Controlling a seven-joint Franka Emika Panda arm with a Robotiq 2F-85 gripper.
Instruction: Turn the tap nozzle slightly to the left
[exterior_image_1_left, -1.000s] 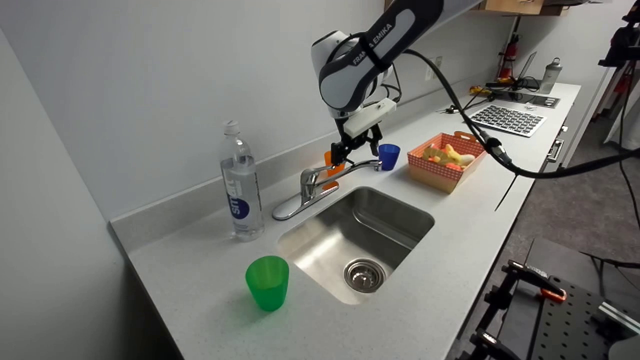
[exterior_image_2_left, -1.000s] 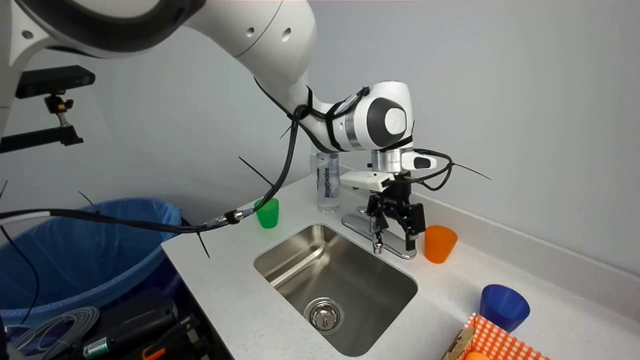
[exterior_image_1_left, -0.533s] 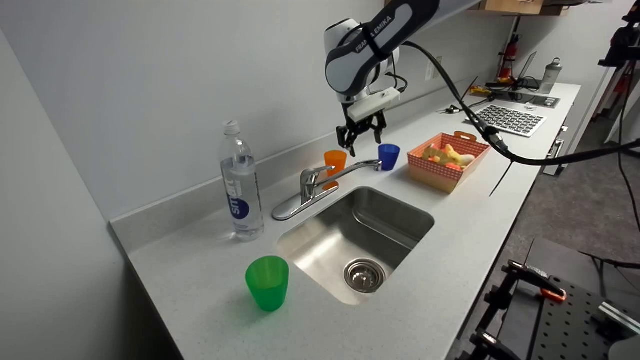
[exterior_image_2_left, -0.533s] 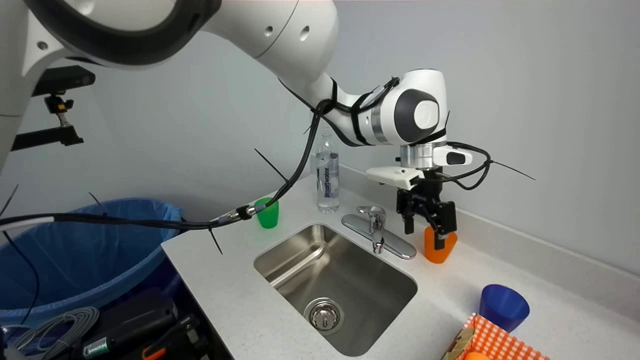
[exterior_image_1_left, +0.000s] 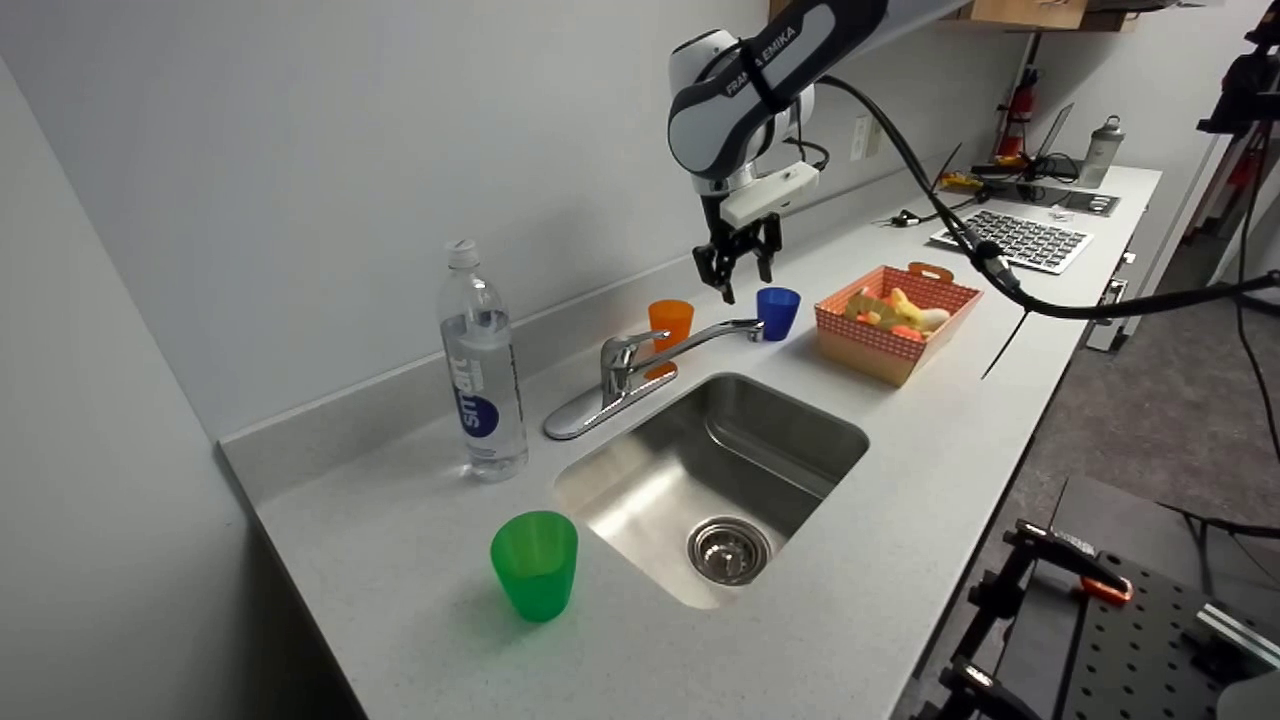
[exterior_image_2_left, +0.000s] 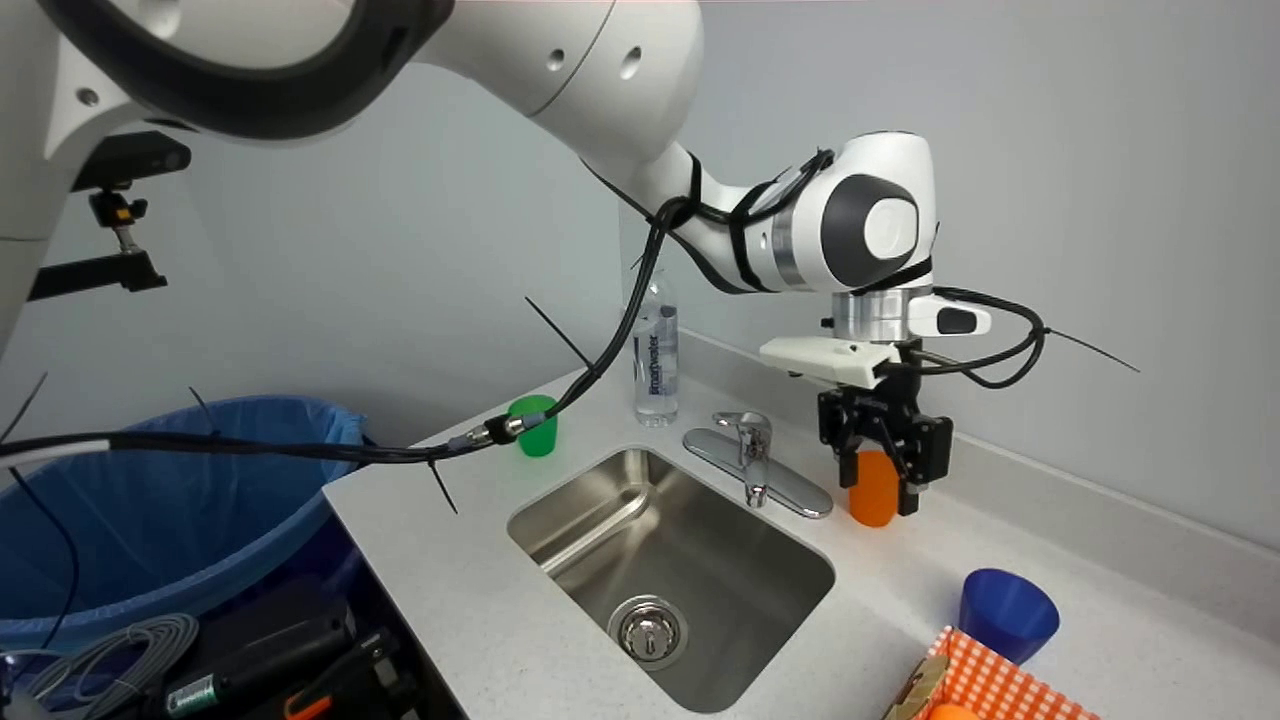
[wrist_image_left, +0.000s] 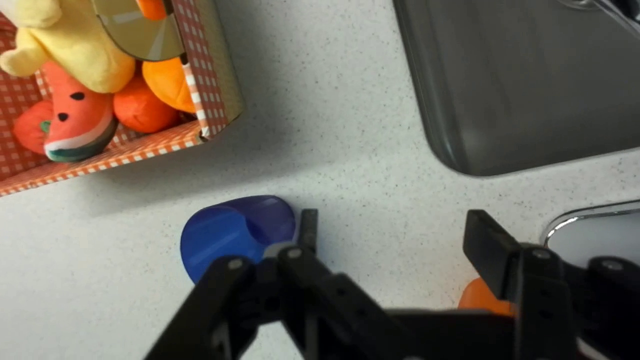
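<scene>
Nothing is held by the tool (wrist_image_left: 393, 230), its jaws spread, clear of the tap nozzle (exterior_image_2_left: 755, 482) beside the sink (exterior_image_2_left: 700, 570); turning is presumably still to come, and an approach is called for.

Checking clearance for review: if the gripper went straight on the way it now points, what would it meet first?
Probably the countertop: the gripper points down, and speckled surface shows between its open fingers in the wrist view. Depth is unclear; a finger might graze the blue cup or orange cup first.
</scene>
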